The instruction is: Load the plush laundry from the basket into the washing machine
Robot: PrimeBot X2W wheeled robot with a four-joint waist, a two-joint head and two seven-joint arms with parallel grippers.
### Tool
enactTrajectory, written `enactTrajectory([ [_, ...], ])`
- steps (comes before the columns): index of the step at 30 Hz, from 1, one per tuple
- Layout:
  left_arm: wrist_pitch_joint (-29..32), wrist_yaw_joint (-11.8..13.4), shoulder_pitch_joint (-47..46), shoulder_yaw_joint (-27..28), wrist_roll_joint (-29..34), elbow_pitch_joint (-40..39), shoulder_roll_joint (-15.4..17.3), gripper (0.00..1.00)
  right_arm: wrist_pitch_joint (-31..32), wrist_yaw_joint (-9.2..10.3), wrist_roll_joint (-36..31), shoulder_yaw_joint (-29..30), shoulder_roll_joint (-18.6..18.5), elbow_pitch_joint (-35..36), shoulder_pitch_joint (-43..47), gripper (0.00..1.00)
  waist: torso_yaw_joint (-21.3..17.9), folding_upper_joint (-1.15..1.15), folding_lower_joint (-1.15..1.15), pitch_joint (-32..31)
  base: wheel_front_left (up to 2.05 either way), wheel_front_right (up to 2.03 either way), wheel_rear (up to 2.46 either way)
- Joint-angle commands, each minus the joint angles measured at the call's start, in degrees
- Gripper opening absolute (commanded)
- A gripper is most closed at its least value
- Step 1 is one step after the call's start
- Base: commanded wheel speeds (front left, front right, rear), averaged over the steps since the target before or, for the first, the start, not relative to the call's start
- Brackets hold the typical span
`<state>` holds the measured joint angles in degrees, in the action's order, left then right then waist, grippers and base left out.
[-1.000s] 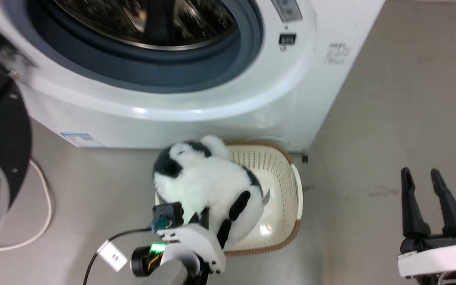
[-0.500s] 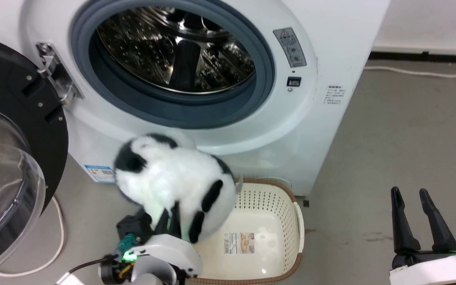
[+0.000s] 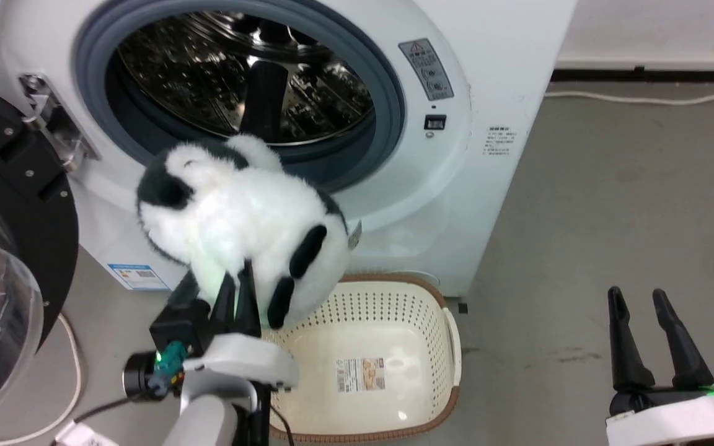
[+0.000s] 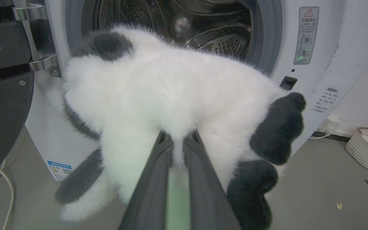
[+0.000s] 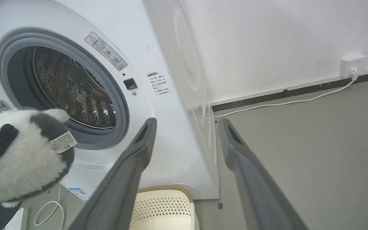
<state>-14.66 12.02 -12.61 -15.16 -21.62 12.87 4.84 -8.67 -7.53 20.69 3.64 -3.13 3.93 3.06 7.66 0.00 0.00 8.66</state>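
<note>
Left hand (image 3: pixel 237 280) high, pinched closed; right hand (image 3: pixel 637 295) low, spread.

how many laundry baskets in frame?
2. The cream basket sits right before the washing machine; a smaller pale basket stands farther off by the wall, at the left wrist view's right edge. More may be hidden.

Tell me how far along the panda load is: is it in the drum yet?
Not yet. Done: the panda is out of the basket and the door stands open. In hand: the left tool is shut on the panda, holding it before the lower edge of the porthole. Left: carry it into the drum and let go. The right tool is open, holding nothing.
</note>
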Motion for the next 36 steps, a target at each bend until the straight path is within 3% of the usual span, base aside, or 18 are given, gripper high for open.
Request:
enactTrajectory([
  [1,-0.33,-0.4,-1.64,0.54,0.55,-0.26,-0.09,0.0,-0.11,0.04,-0.19,0.09,0.23,0.26,-0.8,1.0,-0.34,0.0,0.0,0.76,0.0,0.0,0.0],
  [11,-0.34,-3.88,-16.76,7.3,5.14,7.01,-1.07,0.0,0.86,0.04,-0.28,0.45,-0.49,2.86,-4.51,1.0,-3.05,0.0,0.0,9.42,0.0,0.0,0.0],
  [25,-0.34,-5.12,-33.55,15.7,8.48,11.76,-0.55,0.0,1.13,0.04,0.52,1.02,-1.71,6.71,-7.61,1.0,-7.08,0.0,0.0,20.88,0.0,0.0,0.0],
  [36,-0.34,-6.52,-47.8,17.04,10.84,18.65,3.61,0.0,0.56,0.04,1.39,1.35,-2.22,8.53,-8.46,1.0,-9.66,0.0,0.0,28.24,0.0,0.0,0.0],
])
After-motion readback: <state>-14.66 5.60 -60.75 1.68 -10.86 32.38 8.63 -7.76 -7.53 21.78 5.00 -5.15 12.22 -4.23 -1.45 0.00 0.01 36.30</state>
